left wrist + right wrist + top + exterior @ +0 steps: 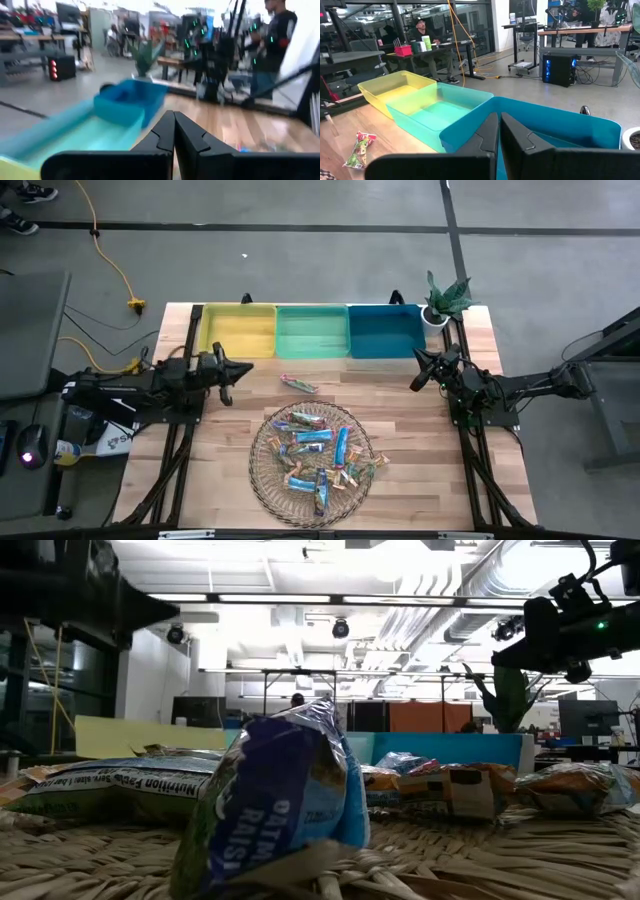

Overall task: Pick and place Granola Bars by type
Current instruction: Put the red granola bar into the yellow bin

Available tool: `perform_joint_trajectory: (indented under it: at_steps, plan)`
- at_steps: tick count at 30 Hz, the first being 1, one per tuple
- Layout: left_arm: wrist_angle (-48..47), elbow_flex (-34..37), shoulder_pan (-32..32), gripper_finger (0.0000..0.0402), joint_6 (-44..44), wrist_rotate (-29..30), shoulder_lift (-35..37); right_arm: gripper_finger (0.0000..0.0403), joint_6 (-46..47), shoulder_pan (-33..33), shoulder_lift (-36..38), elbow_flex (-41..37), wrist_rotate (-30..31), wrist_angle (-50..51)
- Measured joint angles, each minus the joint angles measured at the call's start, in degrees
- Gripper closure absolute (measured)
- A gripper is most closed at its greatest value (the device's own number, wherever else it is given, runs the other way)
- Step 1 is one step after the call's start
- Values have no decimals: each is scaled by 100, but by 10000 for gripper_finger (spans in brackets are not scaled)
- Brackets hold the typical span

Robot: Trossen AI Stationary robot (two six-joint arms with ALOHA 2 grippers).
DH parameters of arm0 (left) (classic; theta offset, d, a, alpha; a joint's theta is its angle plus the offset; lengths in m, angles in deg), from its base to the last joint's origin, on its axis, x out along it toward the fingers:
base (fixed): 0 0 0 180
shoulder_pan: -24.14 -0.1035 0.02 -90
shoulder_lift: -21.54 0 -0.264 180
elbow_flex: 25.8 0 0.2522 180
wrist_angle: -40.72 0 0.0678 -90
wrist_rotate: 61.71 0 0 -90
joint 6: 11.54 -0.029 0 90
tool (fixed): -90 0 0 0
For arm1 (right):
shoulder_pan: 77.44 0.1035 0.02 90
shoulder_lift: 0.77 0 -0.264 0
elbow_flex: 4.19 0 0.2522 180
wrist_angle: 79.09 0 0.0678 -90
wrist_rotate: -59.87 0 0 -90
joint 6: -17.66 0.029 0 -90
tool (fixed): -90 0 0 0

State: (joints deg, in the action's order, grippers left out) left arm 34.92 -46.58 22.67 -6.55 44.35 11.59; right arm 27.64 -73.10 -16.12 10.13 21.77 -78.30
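Several granola bars (312, 450) in blue, green and orange wrappers lie piled on a round wicker plate (262, 475) at the table's near middle. One red-and-green bar (299, 384) lies alone on the wood between the plate and the bins, also seen as a bar (358, 148) in the right wrist view. My left gripper (240, 367) hovers shut over the table's left side, level, empty. My right gripper (418, 372) hovers shut over the right side, near the teal bin (386, 331), empty. In the low view a blue bar (275, 802) stands close up.
Yellow bin (238, 330), green bin (312, 331) and teal bin stand in a row along the far edge. A small potted plant (444, 300) sits at the far right corner. Bare wood lies left and right of the plate. A person (274, 37) stands beyond the table.
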Motion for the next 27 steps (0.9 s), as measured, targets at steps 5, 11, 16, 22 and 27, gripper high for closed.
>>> perform_joint_trajectory:
  at_steps: [5, 11, 16, 22, 27]
  plan:
    - [-38, -439, -2, 400, -23, 179, -80, 402, 1, -2, 0, 1, 0, 0]
    - [-45, -1247, -2, 370, -56, 65, -632, 402, 1, -2, 0, 0, 0, 0]
    - [-369, -2323, -2, 326, -376, 20, -1737, 402, 0, -2, 0, 1, 0, 0]
    - [-2664, -4181, -2, 250, -840, 5, -3662, 402, 1, -1, 0, 1, 0, 0]
    - [-4116, -5659, -4, 204, -1004, 57, -5032, 402, 0, -2, -2, 0, 0, 0]
